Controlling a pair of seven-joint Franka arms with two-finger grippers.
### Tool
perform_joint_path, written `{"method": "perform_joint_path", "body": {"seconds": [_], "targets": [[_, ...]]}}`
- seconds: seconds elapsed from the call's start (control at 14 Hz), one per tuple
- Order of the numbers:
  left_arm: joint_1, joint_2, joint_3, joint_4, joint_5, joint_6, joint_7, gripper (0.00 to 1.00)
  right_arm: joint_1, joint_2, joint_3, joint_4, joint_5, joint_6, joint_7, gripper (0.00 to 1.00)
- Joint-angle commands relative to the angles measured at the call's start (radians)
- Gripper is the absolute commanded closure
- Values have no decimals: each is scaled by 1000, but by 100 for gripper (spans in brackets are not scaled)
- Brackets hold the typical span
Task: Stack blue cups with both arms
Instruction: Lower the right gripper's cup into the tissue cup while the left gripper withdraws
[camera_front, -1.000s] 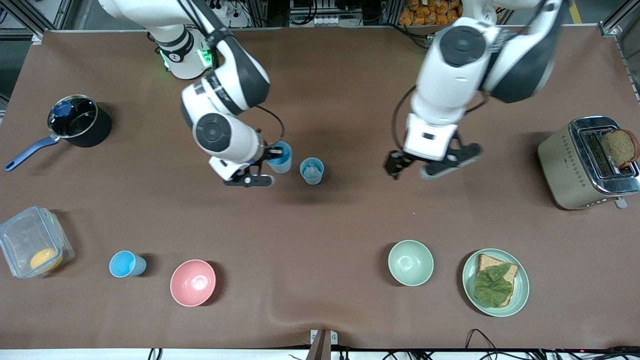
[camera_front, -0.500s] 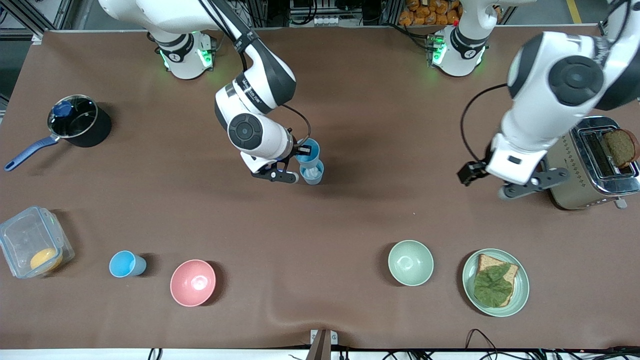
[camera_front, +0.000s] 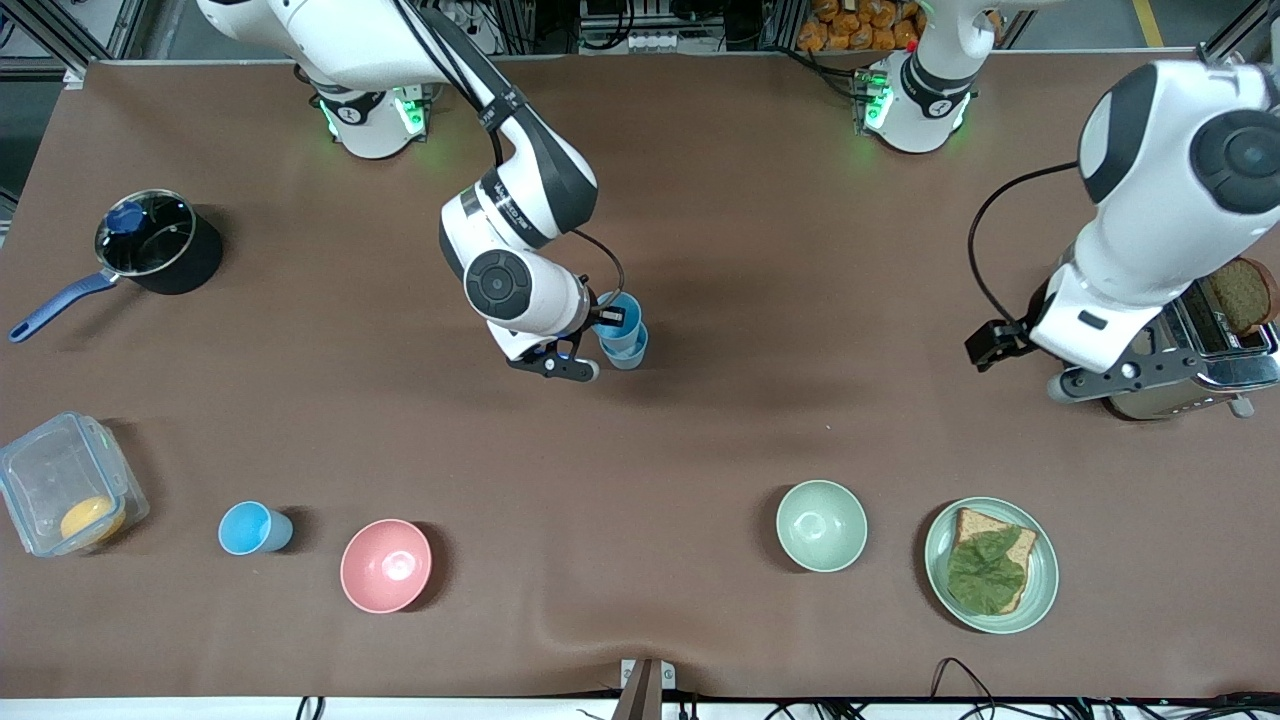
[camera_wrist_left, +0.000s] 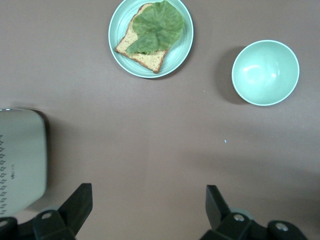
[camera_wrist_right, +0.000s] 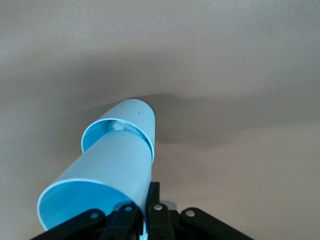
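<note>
- Blue cups (camera_front: 624, 330) mid-table: pale blue inside, duller outside; the upper cup (camera_wrist_right: 102, 187) has its base sunk into the mouth of the lower cup (camera_wrist_right: 139, 117), which stands on the table (camera_front: 700, 450).
- Right gripper (camera_front: 597, 345) clamps the upper cup's rim.
- Left gripper (camera_front: 1030, 365), fingers spread wide and empty, hangs beside the toaster (camera_front: 1160, 400).

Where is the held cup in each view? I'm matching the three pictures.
Front view: the held cup is mid-table in the right gripper, entering the lower cup.
Right wrist view: the held cup fills the foreground, above the lower cup.
Left wrist view: not in it.
Shared landmark: the lower cup.
</note>
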Motion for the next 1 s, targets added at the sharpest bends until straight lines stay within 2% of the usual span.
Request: {"method": "perform_joint_path", "body": {"seconds": [0.0, 0.14, 0.36, 0.43, 0.5, 0.57, 0.93], "targets": [[13, -50, -7, 37, -3, -93, 77, 0, 6, 21, -6, 29, 23, -4, 12, 100], [39, -50, -7, 83, -15, -144, 137, 0, 6, 28, -6, 29, 21, -4, 12, 100], [27, -70, 14, 91, -20, -165, 195, 0, 6, 37, -6, 31, 17, -4, 11, 100], [-5, -70, 69, 91, -23, -173, 238, 0, 6, 39, -6, 32, 20, -4, 11, 75], [-21, -68, 100, 95, -38, -175, 264, 0, 5, 39, -6, 38, 20, -4, 12, 16], [-20, -68, 108, 107, -68, -176, 266, 0, 3, 36, -7, 43, 20, -7, 11, 0], [0, -67, 108, 124, -81, -207, 261, 0, -53, 4, -17, 75, -11, -47, -43, 0]]}}
